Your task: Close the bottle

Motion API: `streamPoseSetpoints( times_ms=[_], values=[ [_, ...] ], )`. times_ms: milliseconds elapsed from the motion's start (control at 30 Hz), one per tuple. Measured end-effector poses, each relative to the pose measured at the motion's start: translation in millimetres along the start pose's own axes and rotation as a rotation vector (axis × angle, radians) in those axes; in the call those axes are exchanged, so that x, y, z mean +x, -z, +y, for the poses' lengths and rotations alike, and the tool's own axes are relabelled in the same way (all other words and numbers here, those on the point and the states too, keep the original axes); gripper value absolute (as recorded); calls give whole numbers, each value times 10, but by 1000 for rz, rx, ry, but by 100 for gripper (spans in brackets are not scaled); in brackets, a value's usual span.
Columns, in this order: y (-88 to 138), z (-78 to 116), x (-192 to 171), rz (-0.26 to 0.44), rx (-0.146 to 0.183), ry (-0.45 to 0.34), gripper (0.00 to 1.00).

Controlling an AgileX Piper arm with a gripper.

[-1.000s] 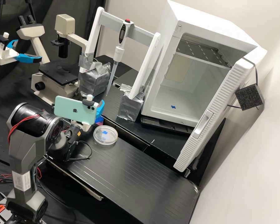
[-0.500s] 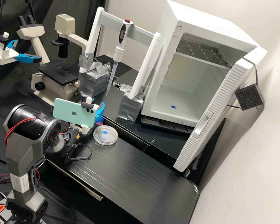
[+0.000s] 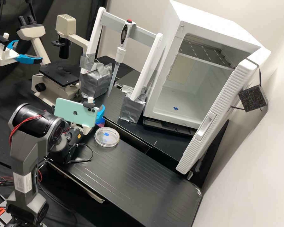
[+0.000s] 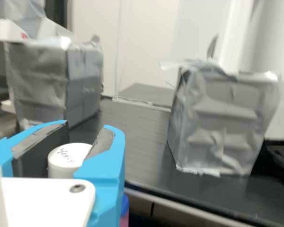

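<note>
In the high view the gripper (image 3: 100, 114) is beyond the petri dish, at the bench's far edge, partly hidden by the phone on the wrist. Seen from the wrist, the gripper (image 4: 78, 146) is shut on a round white cap (image 4: 68, 158) with handwriting on its top, a dark pad on either side of it. Below the fingers a small blue and pink piece (image 4: 125, 205) shows at the edge of one finger; whether it belongs to the bottle I cannot tell. The bottle's body is hidden behind the gripper.
A clear petri dish (image 3: 107, 137) lies close to the gripper on the black bench (image 3: 129, 176). Behind stand two tape-wrapped blocks (image 3: 133, 107) holding a pipette frame, a microscope (image 3: 58, 75) and a white incubator (image 3: 186, 101) with its door open.
The arm's elbow and the phone shifted slightly left and down, then came back up to nearly their earlier place. The petri dish has stayed still.
</note>
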Motion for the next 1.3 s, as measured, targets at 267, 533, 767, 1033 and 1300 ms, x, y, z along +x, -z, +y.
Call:
streamPoseSetpoints(
  times_ms=[267,533,767,1033,1300],
  values=[
    [3,4,18,0,0,-1,100],
    [7,9,16,2,0,-2,100],
    [40,82,-119,6,-9,-9,100],
    [48,292,-323,23,6,-92,100],
    [-65,405,-335,-54,54,-208,100]
  ],
)
